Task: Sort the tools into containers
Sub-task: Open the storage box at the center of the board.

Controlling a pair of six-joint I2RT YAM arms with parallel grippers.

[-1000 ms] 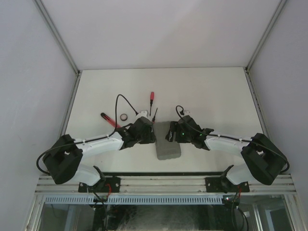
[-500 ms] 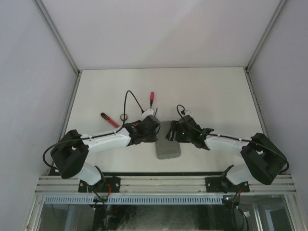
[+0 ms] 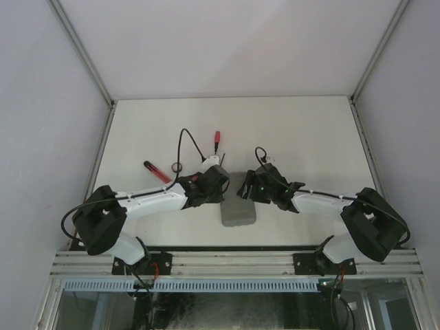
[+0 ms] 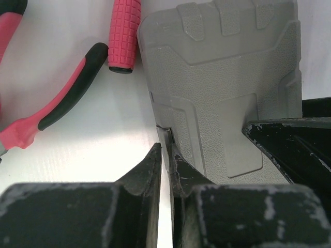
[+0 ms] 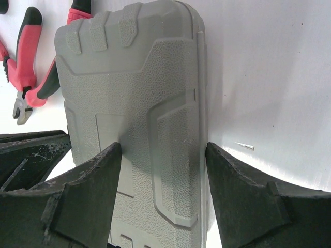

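Well to the left of the grey case (image 3: pixel 238 210), a red-and-black utility knife lies slanted on the white counter (image 3: pixel 302 130). A small dark ring (image 3: pixel 177 166) lies flat between that knife and the case, apart from both.

Nearer the case, the pliers (image 4: pixel 54 106), with red-and-black handles, lie just left of its left edge and do not touch it. A gridded red handle (image 4: pixel 124 31) lies with its butt end just beside the case's far left corner.

The left gripper (image 4: pixel 166 155) is at the left edge of the case, about halfway along it. Its jaws stand at a narrow slit, and a thin pale strip on that edge sits between the tips. Finding: the gripper is closed on the edge of the case.

Beyond the far end of the case and apart from it lies a screwdriver (image 3: pixel 216 139), red handle away from the case.

The case itself lies flat on the counter between the two grippers, its long side running away from the arm bases. Its textured, moulded face is up, and it reads as one closed slab.

The right gripper (image 5: pixel 163 150) is at the right side of the case. Its jaws stand wide apart. One finger (image 5: pixel 90 181) is over the top face, and the other is just outside the right edge. It holds nothing.
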